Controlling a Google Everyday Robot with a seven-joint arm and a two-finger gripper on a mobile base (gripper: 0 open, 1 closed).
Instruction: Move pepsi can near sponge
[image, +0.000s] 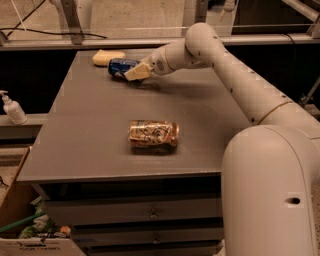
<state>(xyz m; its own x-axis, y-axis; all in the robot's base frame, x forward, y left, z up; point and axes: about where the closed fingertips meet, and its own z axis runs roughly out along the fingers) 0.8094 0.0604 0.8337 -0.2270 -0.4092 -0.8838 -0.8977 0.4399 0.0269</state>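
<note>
Across the grey table (90, 145) reaches the white arm (240, 75). A tan-gold can (153, 133) lies on its side toward the front. At the far edge sits the sponge (107, 57), the pepsi can (119, 66) on its side just beside it, the gripper at the can's right end.

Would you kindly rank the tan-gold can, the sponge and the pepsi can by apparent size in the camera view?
1. tan-gold can, though nearest the camera.
2. sponge and pepsi can: alike; the gripper, at the can's right end, covers part.
</note>
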